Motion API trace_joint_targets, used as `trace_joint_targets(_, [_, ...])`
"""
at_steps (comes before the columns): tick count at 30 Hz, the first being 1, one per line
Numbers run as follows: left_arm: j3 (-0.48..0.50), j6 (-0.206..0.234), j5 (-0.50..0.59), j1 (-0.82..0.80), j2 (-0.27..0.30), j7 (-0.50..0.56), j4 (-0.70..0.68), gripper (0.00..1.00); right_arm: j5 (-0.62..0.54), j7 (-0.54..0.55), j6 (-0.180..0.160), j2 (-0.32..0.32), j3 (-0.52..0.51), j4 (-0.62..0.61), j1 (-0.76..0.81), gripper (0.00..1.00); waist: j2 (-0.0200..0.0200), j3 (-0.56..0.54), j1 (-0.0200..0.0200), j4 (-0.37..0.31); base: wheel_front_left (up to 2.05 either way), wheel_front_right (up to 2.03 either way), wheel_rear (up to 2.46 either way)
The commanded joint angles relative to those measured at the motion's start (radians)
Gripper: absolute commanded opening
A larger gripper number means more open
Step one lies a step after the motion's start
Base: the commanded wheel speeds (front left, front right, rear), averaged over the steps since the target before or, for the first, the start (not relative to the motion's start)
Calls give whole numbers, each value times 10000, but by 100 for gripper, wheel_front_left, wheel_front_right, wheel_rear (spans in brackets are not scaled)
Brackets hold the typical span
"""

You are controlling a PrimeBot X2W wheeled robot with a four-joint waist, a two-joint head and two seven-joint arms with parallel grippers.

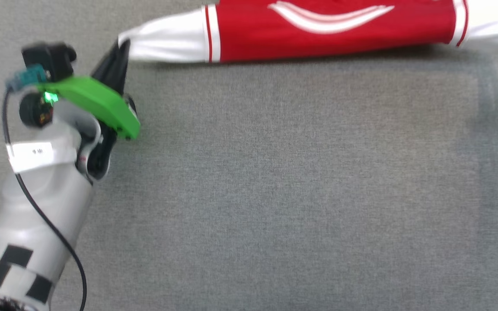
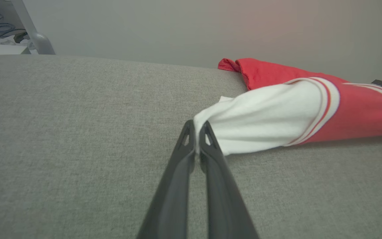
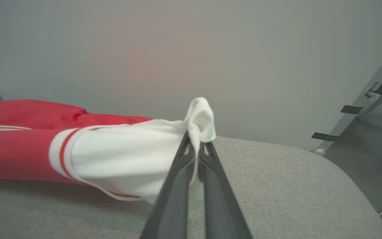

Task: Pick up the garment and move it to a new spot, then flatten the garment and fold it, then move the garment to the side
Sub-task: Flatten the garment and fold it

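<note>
Left gripper (image 2: 196, 127): fingers (image 2: 177, 186) pressed together, pinching the tip of one white sleeve (image 2: 264, 122). Right gripper (image 3: 196, 139): fingers likewise closed, pinching the bunched end of the other sleeve (image 3: 128, 162), a tuft of cloth poking up past the tips. Garment (image 1: 331, 34) strung out between the two as a long rolled band along the far side of the grey tabletop (image 1: 275, 194). Both sleeve ends are raised off the surface; whether the red middle rests on it or hangs just clear, cannot tell. Judgement: pick-up done, and this looks like the carry to a new spot or the start of spreading. The body is gathered and creased, not flat. Left to do: lay it out and flatten it, fold it, move it to the side.
</note>
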Motion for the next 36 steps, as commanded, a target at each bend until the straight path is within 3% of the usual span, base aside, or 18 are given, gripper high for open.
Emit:
trace_joint_targets(1, [-94,-15,-166,452,121,60,-50,0,201,-89,-80,-66,78,-136,482,0,0,-907,1,-2,0,0,0])
trace_joint_targets(7, [-531,-15,-630,1927,439,259,-365,0,597,-89,-80,-594,887,-956,2476,0,0,-1670,1,15,0,0,0])
trace_joint_targets(10, [-701,-15,-716,2567,642,270,-427,0,161,-89,-80,-1087,1252,-1385,3322,0,0,-1983,1,32,0,0,0])
trace_joint_targets(20, [-1047,82,-792,3959,854,246,-653,0,-161,-89,-80,-1216,743,-1622,5098,0,0,-2785,1,87,0,0,0])
trace_joint_targets(31, [-1807,24,-1313,5941,1490,1385,-2265,0,1924,943,-80,-1525,1416,-2241,6902,0,0,-3808,1,154,0,0,0])
trace_joint_targets(36, [-2013,262,-1596,6746,1938,2072,-3293,0,3008,1701,-80,-1886,1433,-2950,7958,0,0,-4149,1,258,0,0,0])
